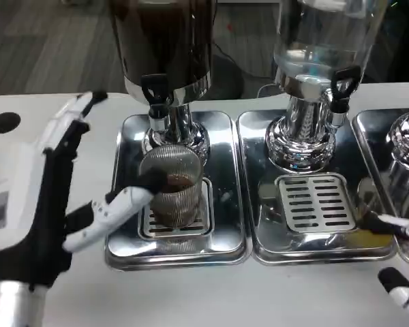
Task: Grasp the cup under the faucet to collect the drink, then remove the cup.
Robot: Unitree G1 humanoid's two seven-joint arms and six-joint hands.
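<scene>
- Left hand [44,197], closest to cam, low left over white table [191,300]; fingers spread wide, one finger [126,201] reaching toward the cup w/ its black tip in front of the cup's left side. Not wrapped round it, holding nothing.
- Cup [172,185]: clear ribbed glass, upright on drip grate [178,225] of left steel tray [177,187], right under the faucet [155,92] of the dark drink dispenser [165,41]. Some brown liquid inside.
- Right hand [399,255]: just fingertips at the frame's right edge, near the middle tray [317,187]; fingers spread open.
- Clear dispenser [324,48] stands on middle tray, its grate [317,202] bare.
</scene>
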